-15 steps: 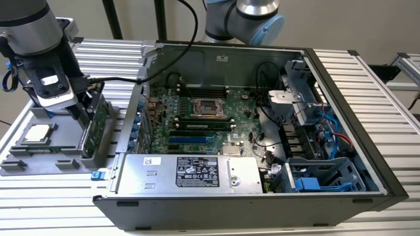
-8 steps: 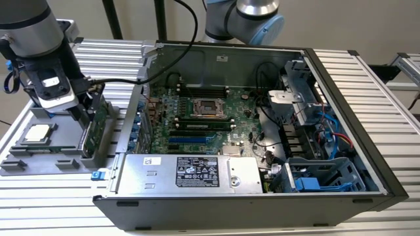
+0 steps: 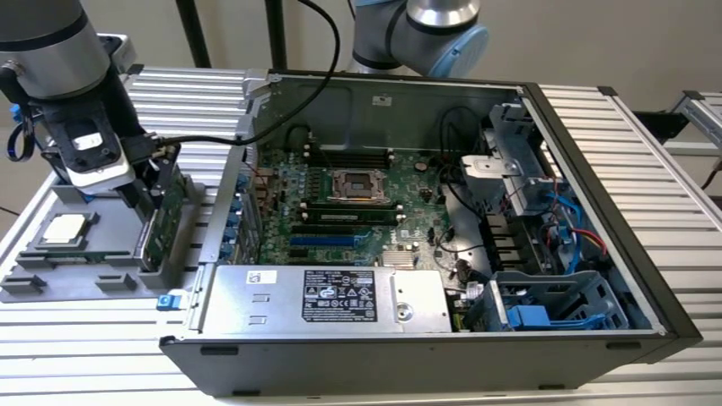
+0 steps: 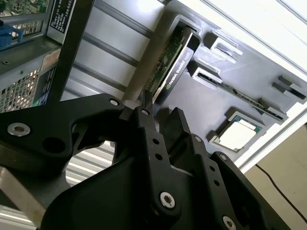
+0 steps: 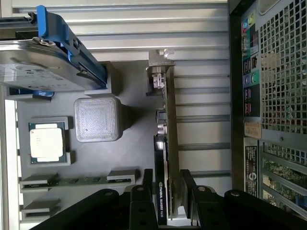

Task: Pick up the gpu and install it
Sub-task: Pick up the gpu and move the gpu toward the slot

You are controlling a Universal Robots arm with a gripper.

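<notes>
Straddling the gpu (image 5: 169, 124), the gripper (image 5: 166, 184) sets one finger (image 5: 146, 191) on the black cooler side and the other on the bare-board side. The jaws are parted, with a sliver of gap on the board side, so I judge it not yet clamped. The card stands on its long edge in a slot of the grey tray (image 5: 134, 143), bracket end away from the wrist. For a good grasp, close squarely so both pads meet flat faces together (a skewed pinch would likely rack the thin board against the slot walls), and keep the wrist in line with the slot. Across the tray, well apart, sit a processor chip (image 5: 46, 143) and a hard drive (image 5: 38, 67) with blue rails. Farther off, just beside the tray, the computer case (image 3: 395, 355) lies open, motherboard (image 3: 338, 211) exposed.
</notes>
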